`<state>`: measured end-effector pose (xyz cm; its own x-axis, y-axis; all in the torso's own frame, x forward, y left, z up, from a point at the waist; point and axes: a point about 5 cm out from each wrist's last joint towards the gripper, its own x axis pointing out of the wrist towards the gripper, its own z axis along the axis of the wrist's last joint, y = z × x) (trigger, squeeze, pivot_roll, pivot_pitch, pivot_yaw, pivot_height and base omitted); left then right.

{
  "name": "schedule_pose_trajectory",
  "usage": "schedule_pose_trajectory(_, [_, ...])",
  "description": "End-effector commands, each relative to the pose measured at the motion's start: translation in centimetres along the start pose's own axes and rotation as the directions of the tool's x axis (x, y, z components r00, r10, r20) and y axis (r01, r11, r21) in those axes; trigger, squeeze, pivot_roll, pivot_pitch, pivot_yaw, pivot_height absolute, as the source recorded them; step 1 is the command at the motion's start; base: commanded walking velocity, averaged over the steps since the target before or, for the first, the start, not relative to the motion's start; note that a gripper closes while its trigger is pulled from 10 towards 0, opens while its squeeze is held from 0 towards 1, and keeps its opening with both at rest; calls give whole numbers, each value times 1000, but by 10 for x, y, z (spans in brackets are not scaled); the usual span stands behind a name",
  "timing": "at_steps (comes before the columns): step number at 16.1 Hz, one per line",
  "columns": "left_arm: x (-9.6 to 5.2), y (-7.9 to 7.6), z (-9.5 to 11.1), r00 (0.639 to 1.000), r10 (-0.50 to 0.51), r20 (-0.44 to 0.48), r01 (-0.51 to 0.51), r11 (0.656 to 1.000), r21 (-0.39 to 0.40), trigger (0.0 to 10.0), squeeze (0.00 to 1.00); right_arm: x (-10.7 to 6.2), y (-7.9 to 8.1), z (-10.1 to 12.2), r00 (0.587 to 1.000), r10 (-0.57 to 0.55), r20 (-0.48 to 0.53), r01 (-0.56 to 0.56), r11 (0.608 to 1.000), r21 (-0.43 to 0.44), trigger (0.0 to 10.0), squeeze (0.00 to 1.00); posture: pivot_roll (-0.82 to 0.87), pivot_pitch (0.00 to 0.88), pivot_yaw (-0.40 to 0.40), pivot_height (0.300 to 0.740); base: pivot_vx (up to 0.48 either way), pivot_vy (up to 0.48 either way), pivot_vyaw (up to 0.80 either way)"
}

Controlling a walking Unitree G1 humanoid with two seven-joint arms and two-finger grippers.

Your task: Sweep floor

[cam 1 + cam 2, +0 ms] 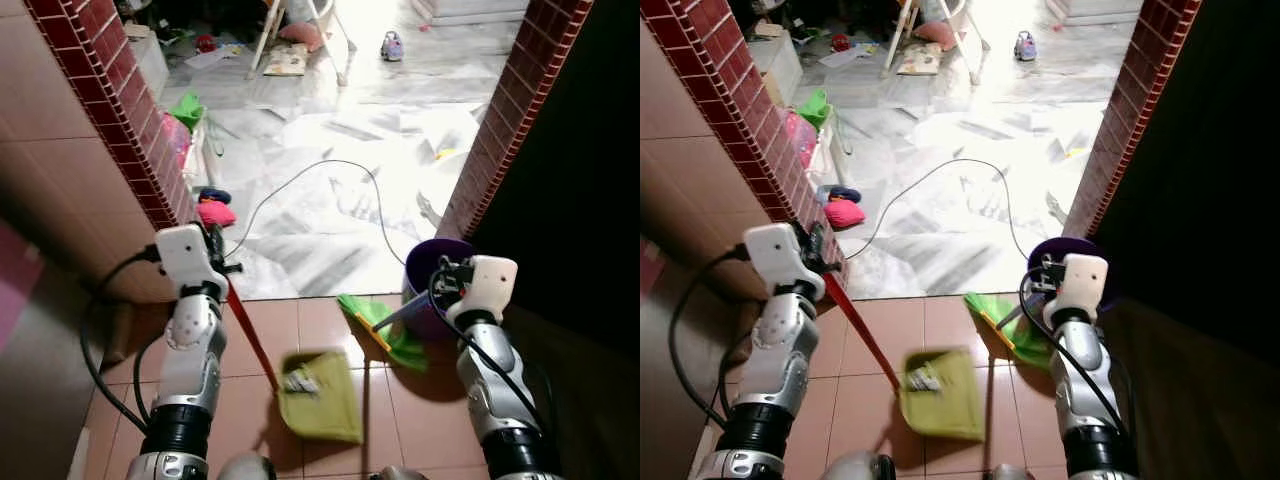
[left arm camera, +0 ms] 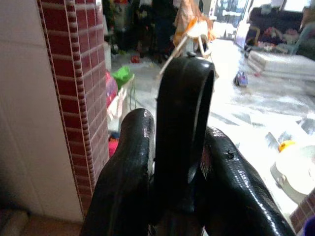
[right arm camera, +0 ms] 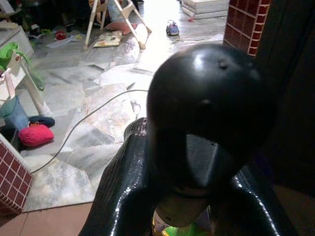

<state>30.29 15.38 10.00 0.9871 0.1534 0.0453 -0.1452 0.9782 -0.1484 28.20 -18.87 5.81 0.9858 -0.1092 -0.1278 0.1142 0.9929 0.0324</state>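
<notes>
Left gripper (image 2: 172,162) is clamped on the black looped top of a red-handled dustpan (image 1: 322,396), whose olive-green pan hangs just above the terracotta floor tiles (image 1: 300,325) between the two arms, a bit blurred. Right gripper (image 3: 197,196) is closed around the rounded black handle end of the broom (image 1: 385,330), its green bristle head lying on the tiles just beside a purple bucket (image 1: 432,262) at the doorway. Beyond the red brick pillars (image 1: 110,80) a thin cable (image 1: 330,165) snakes over the marble floor (image 1: 320,200), with what looks like a pink cushion (image 1: 215,213) by the left pillar.
</notes>
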Motion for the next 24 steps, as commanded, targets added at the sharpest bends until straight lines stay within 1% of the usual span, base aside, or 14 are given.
schedule_pose_trajectory(1, [10,-6,34,990,-6,138,9,1000,-24,10000,0,-6,-9,-19,994,-51,-99,49,999,-24,10000,0,-125,0,62,740,0,0,-800])
schedule_pose_trajectory(2, [18,-8,57,975,2,223,4,1000,-26,10000,0,-6,-11,-19,994,-52,-100,50,999,-23,10000,0,-134,0,62,740,0,0,-750])
schedule_pose_trajectory(3, [21,-8,69,964,6,266,1,1000,-27,10000,0,-7,-12,-19,993,-52,-105,50,998,-26,10000,0,-135,0,62,740,0,0,-675])
schedule_pose_trajectory(4, [28,-8,91,946,15,325,0,999,-46,10000,0,-8,-17,-21,990,-57,-126,50,997,-61,10000,0,-136,0,62,740,0,0,-463])
schedule_pose_trajectory(5, [31,-8,103,933,26,358,-5,998,-58,10000,0,-9,-23,-24,985,-80,-154,65,993,-101,10000,0,-136,0,62,740,0,0,0])
schedule_pose_trajectory(8, [41,-10,138,900,29,436,8,996,-83,10000,0,-12,-31,-26,978,-90,-187,69,991,-115,10000,0,-142,0,63,740,0,0,-444])
schedule_pose_trajectory(13, [48,-9,153,885,43,464,1,996,-93,10000,0,-10,-23,-21,986,-33,-162,19,996,-85,10000,0,-152,0,67,740,0,0,-800])
schedule_pose_trajectory(15, [49,-8,154,885,50,463,-6,995,-96,10000,0,-10,-18,-24,977,34,-209,-49,997,-67,10000,0,-154,0,67,740,0,0,-800])
schedule_pose_trajectory(16, [50,-8,156,883,55,466,-8,995,-102,10000,0,-12,-14,-30,960,98,-264,-118,991,-62,10000,0,-157,0,68,740,0,0,-800])
schedule_pose_trajectory(17, [51,-9,160,879,56,474,-5,994,-109,10000,0,-18,-8,-42,908,205,-364,-236,971,-41,10000,0,-158,0,68,740,0,0,-800])
schedule_pose_trajectory(19, [53,-11,168,868,56,493,3,993,-117,10000,0,-28,-6,-53,804,345,-484,-410,912,-30,10000,0,-159,0,70,740,0,0,-800])
schedule_pose_trajectory(22, [56,-12,181,851,49,522,14,993,-116,10000,0,-29,-15,-53,766,375,-522,-456,890,-30,10000,0,-163,0,75,740,0,0,-800])
schedule_pose_trajectory(23, [57,-13,186,845,48,533,17,993,-117,10000,0,-27,-21,-52,768,349,-537,-454,888,-73,10000,0,-166,0,77,740,0,0,-800])
schedule_pose_trajectory(24, [58,-13,188,841,50,539,18,993,-119,10000,0,-26,-21,-50,774,344,-532,-445,893,-69,10000,0,-166,0,76,740,0,0,-800])
